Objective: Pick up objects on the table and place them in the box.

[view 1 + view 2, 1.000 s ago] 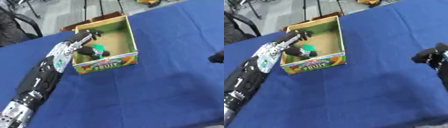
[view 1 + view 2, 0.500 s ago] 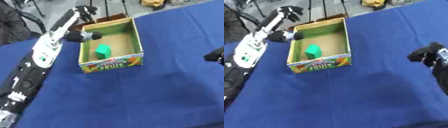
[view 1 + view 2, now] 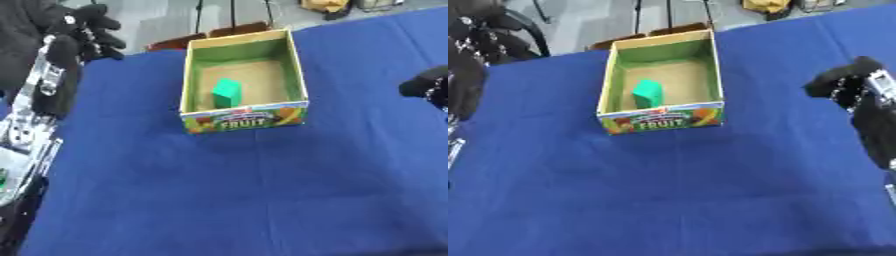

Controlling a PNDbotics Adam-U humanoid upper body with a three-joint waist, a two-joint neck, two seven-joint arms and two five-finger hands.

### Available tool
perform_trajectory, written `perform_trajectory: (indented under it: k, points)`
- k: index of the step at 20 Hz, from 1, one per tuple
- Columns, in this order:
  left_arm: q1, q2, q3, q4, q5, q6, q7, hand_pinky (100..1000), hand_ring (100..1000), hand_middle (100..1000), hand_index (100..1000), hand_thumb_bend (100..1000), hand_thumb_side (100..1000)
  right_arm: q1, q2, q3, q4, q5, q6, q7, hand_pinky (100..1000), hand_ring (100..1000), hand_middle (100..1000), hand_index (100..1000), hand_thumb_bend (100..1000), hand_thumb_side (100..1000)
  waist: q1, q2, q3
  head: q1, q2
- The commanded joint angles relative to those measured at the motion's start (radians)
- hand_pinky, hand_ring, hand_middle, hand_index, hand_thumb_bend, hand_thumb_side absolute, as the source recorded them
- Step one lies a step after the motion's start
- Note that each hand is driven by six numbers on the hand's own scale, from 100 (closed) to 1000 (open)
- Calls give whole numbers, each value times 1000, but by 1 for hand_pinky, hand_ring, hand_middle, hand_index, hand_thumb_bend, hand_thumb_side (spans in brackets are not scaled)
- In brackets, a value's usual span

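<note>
Presently, the box (image 3: 243,119) sits on the counter (image 3: 262,200), which is covered by a blue cloth, toward the far side and slightly left of centre. It is an open-topped cardboard box with a green inner lining, a tan floor and a printed front wall carrying fruit pictures and the word FRUIT. Inside it, a green block (image 3: 227,92) rests on the floor near the front left corner, close to the left wall and standing upright as far as can be judged. No other object is seen on the cloth around the box. The left hand (image 3: 87,31) is raised at the upper left, well apart from the box and beyond its left wall, at the end of a black and silver arm (image 3: 35,105) that rises along the left edge of the view. Its dark fingers are spread open, with nothing seen held in them. The right hand (image 3: 843,85) shows at the right edge, level with the box but well apart from it, hanging above the cloth. It reads as a dark bunched shape; whether its fingers are spread or closed cannot be told, and nothing is seen in its hold. Chair legs and grey floor show beyond the far edge of the counter.
</note>
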Motion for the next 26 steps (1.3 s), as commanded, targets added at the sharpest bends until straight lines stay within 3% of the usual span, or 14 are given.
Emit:
perform_trajectory:
  k: [1,9,17,26]
  points:
    - [30,-41,41,-39,31,4,40,606,639,682,843,784,845,-5,-23,-5,-36,-13,4,-4,751,691,582,647,100,903,-13,-17,8,0,14]
    - [65,-135,55,-13,30,-3,77,605,644,686,842,790,868,-1,-19,-5,-52,-16,8,-16,751,693,585,652,100,901,-36,-9,27,10,26]
    - [93,-171,48,8,20,-13,78,605,647,687,841,784,878,20,-14,-7,-54,-9,9,-19,749,689,580,657,100,907,-43,-11,47,8,45]
    - [99,-189,47,15,19,-24,81,605,647,686,839,781,880,20,-11,-9,-57,-8,9,-22,749,689,580,661,100,907,-44,-6,46,1,30]
